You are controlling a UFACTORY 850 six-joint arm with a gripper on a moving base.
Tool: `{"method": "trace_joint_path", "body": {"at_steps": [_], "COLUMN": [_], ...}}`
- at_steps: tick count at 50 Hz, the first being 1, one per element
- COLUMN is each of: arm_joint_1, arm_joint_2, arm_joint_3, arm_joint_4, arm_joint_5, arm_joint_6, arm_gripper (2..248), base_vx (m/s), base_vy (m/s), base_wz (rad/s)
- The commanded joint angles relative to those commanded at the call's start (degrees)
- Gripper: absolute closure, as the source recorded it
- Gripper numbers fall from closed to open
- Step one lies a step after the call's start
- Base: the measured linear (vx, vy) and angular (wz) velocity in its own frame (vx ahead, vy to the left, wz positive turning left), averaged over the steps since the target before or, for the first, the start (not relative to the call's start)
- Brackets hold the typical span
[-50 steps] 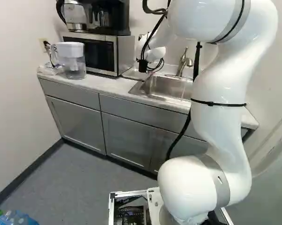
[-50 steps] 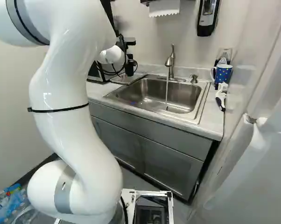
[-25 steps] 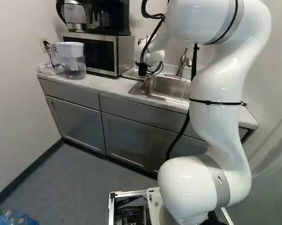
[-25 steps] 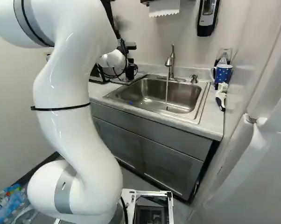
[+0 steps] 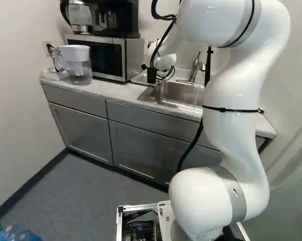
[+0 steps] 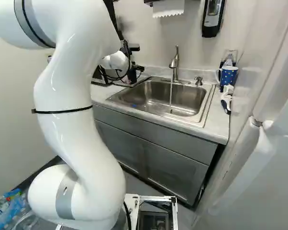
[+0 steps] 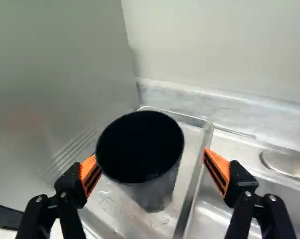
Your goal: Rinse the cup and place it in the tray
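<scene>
Dark, round, tapering cup (image 7: pixel 142 158): upright in the shallow metal tray (image 7: pixel 191 143). End effector (image 7: pixel 150 156): at the tray, fingers apart. Cup probably light, stiff, slippery if wet; best regrasped across opposite sidewalls.

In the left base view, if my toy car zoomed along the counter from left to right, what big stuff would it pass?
Water pitcher → microwave with the coffee maker on top → faucet → the thick upright part of the white robot arm, in front of the counter.
</scene>
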Motion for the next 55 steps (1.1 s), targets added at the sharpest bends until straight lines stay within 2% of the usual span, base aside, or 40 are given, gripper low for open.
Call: {"method": "trace_joint_path", "body": {"at_steps": [55], "arm_joint_1": [0.0], "arm_joint_2": [3.8], "arm_joint_3": [-1.8], "arm_joint_4": [0.0], "arm_joint_5": [0.0], "arm_joint_6": [0.0], "arm_gripper": [3], "base_vx": [0.0], "base_vy": [0.0], "base_wz": [0.0]}}
